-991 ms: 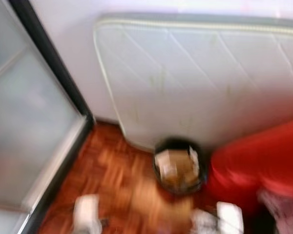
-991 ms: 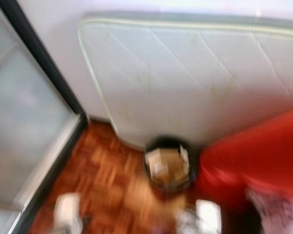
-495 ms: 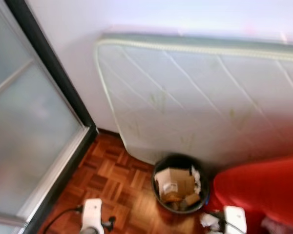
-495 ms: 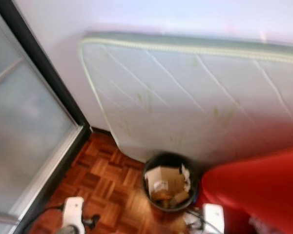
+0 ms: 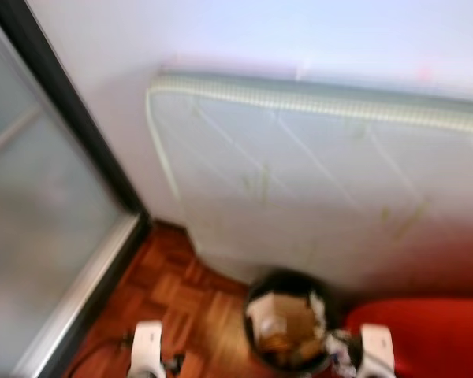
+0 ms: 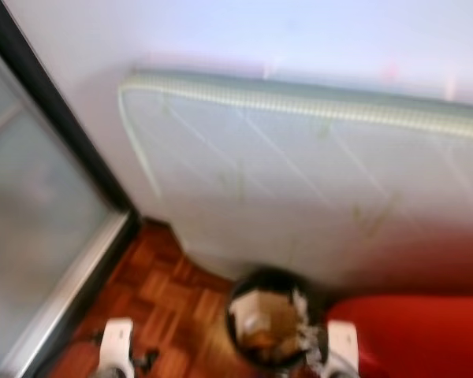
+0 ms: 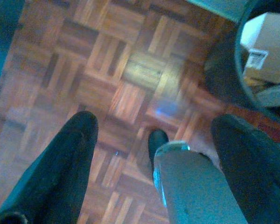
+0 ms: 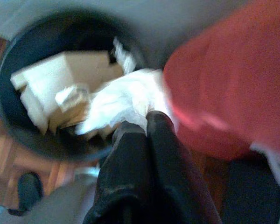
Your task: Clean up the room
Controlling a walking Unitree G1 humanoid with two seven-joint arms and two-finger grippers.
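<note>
Right gripper [image 8: 147,123], fingers pinched together on a crumpled white tissue [image 8: 121,102], hangs at the black bin [image 8: 18,126] rim, bin mouth just ahead; left gripper [image 7: 154,140] splayed wide over bare parquet [image 7: 107,70].

The bin [image 5: 288,331] is black, holding a tan and white cardboard box [image 8: 60,88]. Against its rim, the right claw [image 8: 140,128] has black fingers pinched on crumpled white tissue [image 8: 123,100]. Behind the bin leans a white mattress [image 5: 323,181] quilted in diagonal lines, with pale green piping and faint yellowish marks. Beside the bin is a red cushion [image 5: 426,335]. Around it, the floor [image 7: 112,74] is reddish-brown parquet in basket-weave squares.
</note>
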